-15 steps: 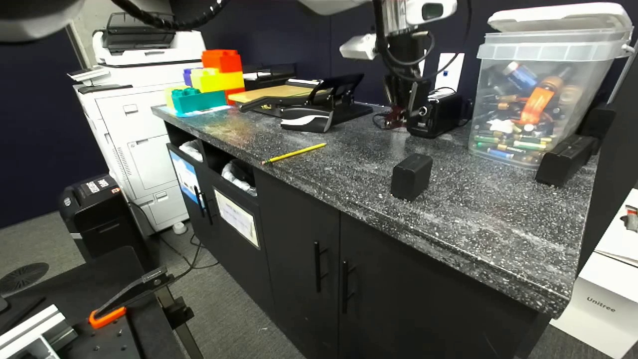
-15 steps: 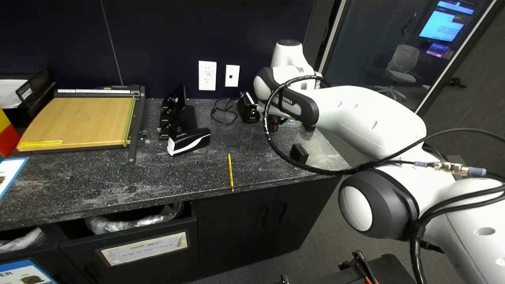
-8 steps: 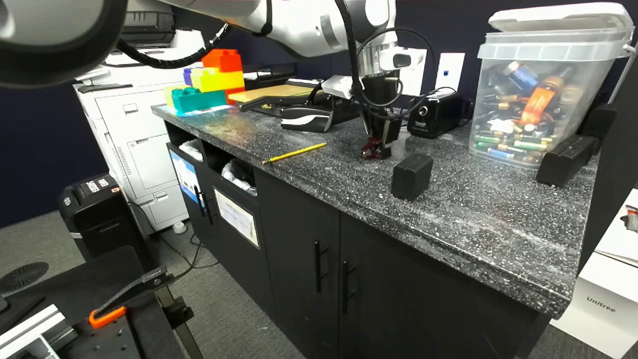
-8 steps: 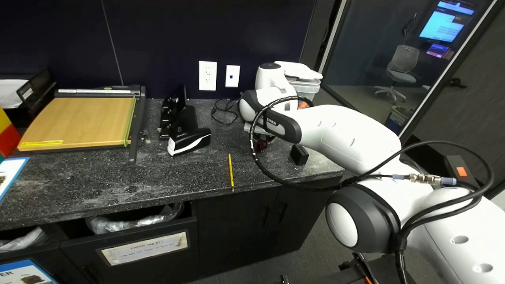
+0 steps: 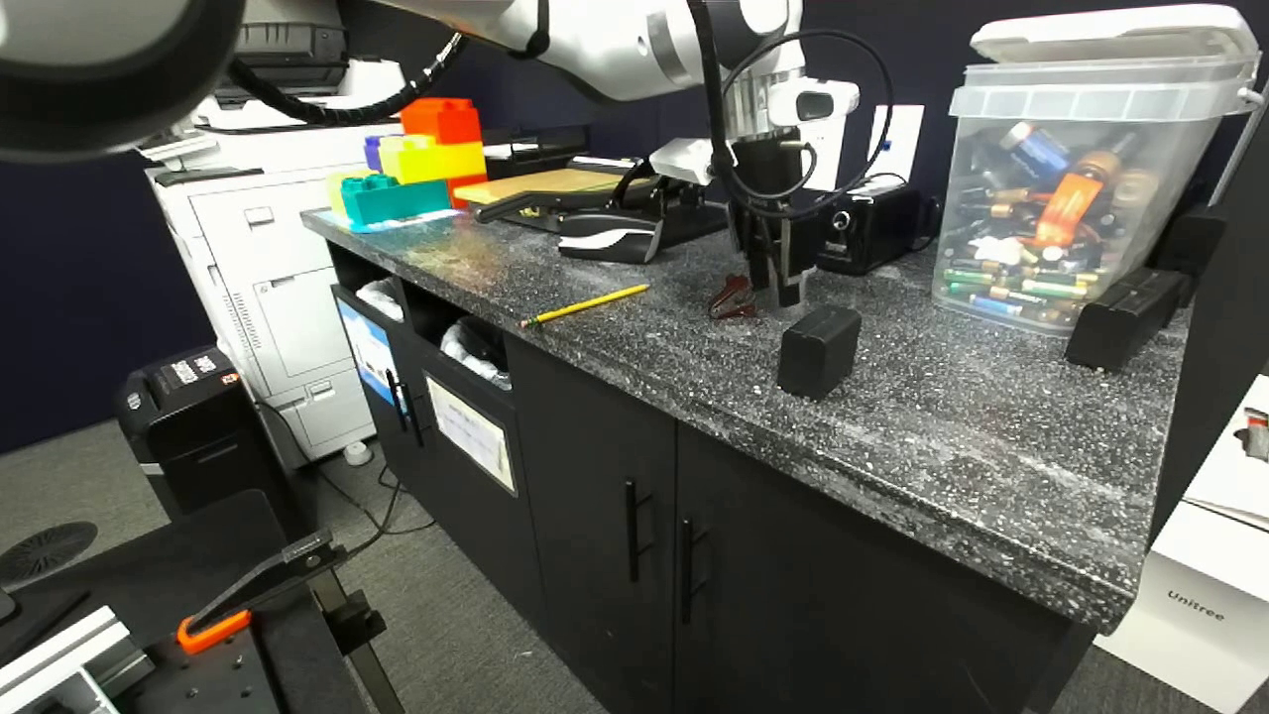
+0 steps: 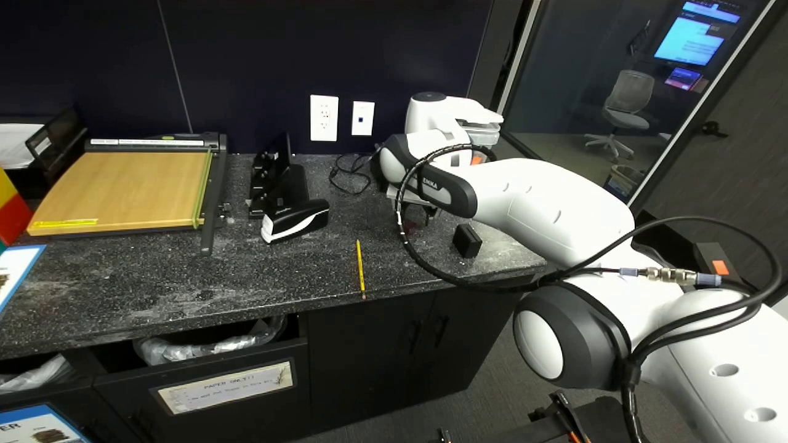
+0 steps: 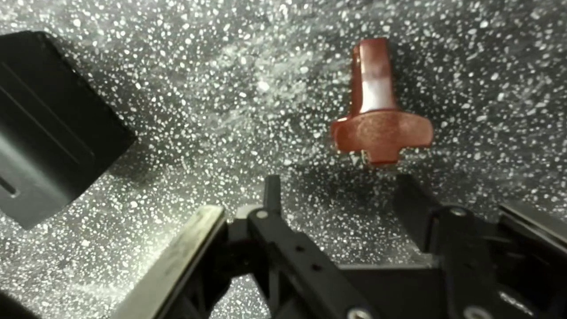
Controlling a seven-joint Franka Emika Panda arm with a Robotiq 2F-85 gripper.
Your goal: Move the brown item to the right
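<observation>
My hand (image 7: 339, 186) points down over a speckled counter (image 5: 991, 446), fingers spread, with a small reddish-brown item (image 7: 376, 128) lying just beyond the fingertips. In the wrist view the item rests on the counter, its flared end toward my fingers and its narrow end away; whether the fingertips meet the counter, I cannot tell. A black block (image 5: 819, 352) stands nearby, cut off by the left edge of that view and apart from the item. In both exterior views the item lies between the block and a yellow pencil (image 5: 585, 305), which stretches toward the counter's front edge. A clear tub (image 5: 1100, 103) of batteries (image 5: 1056, 290), its white lid (image 5: 1110, 42) sitting tilted on top, stands to the right in an exterior view. At the opposite end of the counter are stacked toy bricks (image 5: 436, 159) in red, yellow and teal and a paper cutter (image 6: 123, 187) with a tan board.
</observation>
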